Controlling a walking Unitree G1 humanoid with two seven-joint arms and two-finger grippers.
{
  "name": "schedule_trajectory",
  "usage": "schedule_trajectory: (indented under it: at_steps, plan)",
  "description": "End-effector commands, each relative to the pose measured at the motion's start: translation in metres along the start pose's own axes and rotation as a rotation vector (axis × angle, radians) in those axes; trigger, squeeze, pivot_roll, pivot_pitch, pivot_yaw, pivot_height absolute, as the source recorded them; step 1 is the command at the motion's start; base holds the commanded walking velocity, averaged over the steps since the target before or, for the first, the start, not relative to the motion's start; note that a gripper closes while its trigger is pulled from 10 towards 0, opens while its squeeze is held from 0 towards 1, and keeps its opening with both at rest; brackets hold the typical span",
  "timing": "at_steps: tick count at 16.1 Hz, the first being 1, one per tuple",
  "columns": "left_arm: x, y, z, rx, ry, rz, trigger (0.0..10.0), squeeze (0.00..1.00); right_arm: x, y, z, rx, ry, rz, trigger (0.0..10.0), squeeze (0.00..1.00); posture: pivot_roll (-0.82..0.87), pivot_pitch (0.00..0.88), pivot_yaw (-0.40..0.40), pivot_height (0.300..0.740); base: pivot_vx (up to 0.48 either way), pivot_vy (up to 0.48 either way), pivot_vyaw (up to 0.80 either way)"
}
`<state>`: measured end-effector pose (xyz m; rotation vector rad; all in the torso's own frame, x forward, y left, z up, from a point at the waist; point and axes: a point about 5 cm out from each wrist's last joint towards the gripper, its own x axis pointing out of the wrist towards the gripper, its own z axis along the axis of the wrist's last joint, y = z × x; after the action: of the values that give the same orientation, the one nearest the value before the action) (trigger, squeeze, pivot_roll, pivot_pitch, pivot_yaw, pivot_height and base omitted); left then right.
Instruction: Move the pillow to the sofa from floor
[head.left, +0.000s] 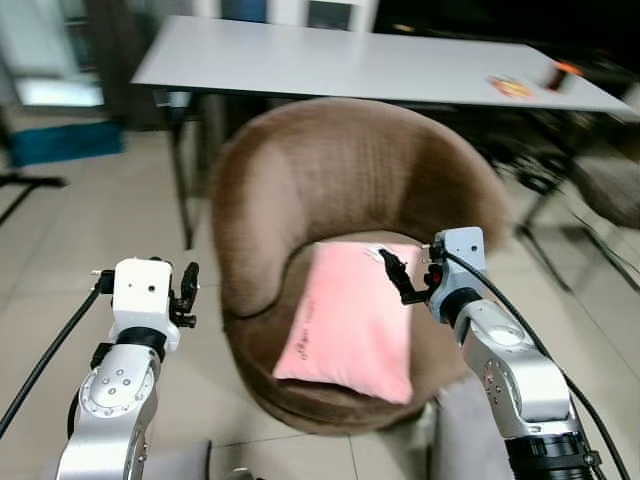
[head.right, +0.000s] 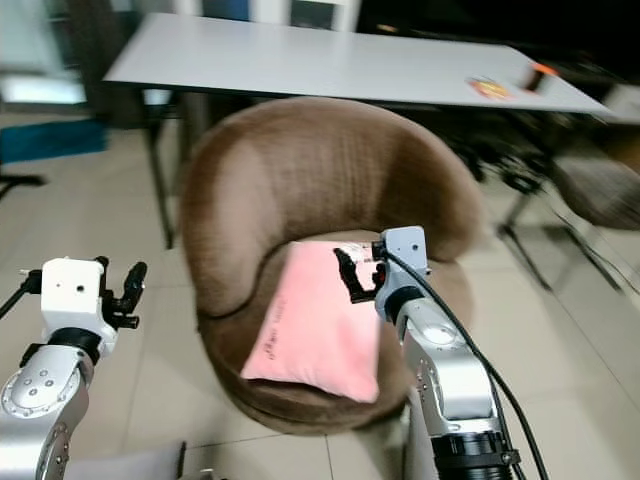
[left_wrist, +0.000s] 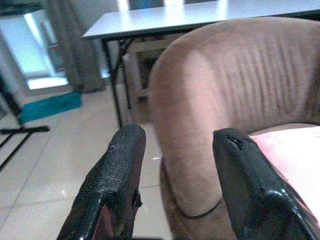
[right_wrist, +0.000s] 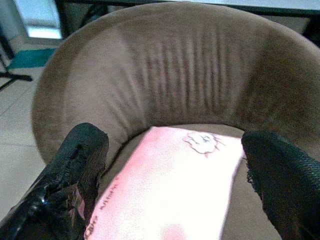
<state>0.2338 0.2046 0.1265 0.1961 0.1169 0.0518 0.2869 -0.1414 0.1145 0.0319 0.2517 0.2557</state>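
A pink pillow (head.left: 350, 320) lies on the seat of a round brown armchair (head.left: 340, 170), its front edge hanging slightly over the seat's rim. My right gripper (head.left: 395, 270) hovers at the pillow's far right corner, open. In the right wrist view its fingers (right_wrist: 75, 170) spread wide, with the pillow (right_wrist: 170, 200) below and beyond them. My left gripper (head.left: 187, 293) is held up beside the chair's left outer side, open and empty. The left wrist view shows both fingers (left_wrist: 120, 175) apart, with the chair's arm (left_wrist: 210, 110) ahead.
A long grey table (head.left: 350, 60) stands right behind the armchair, with small colourful items (head.left: 510, 87) on its right end. Dark table legs (head.left: 182, 190) stand left of the chair. A teal object (head.left: 65, 140) sits on the tiled floor at far left. Another seat (head.left: 610, 185) is at the right.
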Motion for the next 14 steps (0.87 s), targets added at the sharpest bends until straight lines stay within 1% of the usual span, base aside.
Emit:
schedule_trajectory:
  at_steps: [1,4,6,7,8,10,14]
  plan:
    - [0.0034,-0.0062,0.0021,0.004,-0.009,-0.024,10.0,0.0,-0.0025,-0.0076,0.0019,-0.01,-0.014,-0.03,10.0,0.0,0.04,0.0,-0.052,0.74,0.0,-0.322,0.0]
    - [0.0048,-0.0058,0.0056,0.022,-0.024,-0.027,10.0,0.0,0.0014,-0.0091,0.0036,-0.059,-0.022,-0.018,10.0,0.0,0.04,0.0,-0.048,0.74,0.0,-0.321,0.0]
    - [0.0062,-0.0045,0.0072,0.024,-0.032,-0.017,10.0,0.0,0.0024,-0.0076,0.003,-0.072,-0.022,-0.003,10.0,0.0,0.04,0.0,-0.048,0.74,0.0,-0.326,0.0]
    - [0.0072,-0.0034,0.0091,0.026,-0.04,-0.012,10.0,0.0,0.0034,-0.0055,0.0032,-0.056,-0.027,0.006,10.0,0.0,0.04,0.0,-0.048,0.74,0.0,-0.349,0.0]
    - [0.0077,-0.0028,0.0093,0.025,-0.042,-0.009,10.0,0.0,0.0049,-0.0045,0.0028,-0.034,-0.023,0.003,10.0,0.0,0.04,0.0,-0.047,0.74,0.0,-0.349,0.8]
    - [0.0077,-0.0032,0.0076,0.028,-0.038,-0.01,10.0,0.0,0.0058,-0.0037,0.0024,-0.047,-0.022,0.006,10.0,0.0,0.04,0.0,-0.047,0.74,0.0,-0.351,0.8]
    - [0.0101,-0.0046,0.0079,0.028,-0.04,-0.011,10.0,0.0,0.007,-0.0074,0.0024,-0.066,-0.025,-0.01,10.0,0.0,0.04,0.0,-0.041,0.74,0.0,-0.35,0.8]
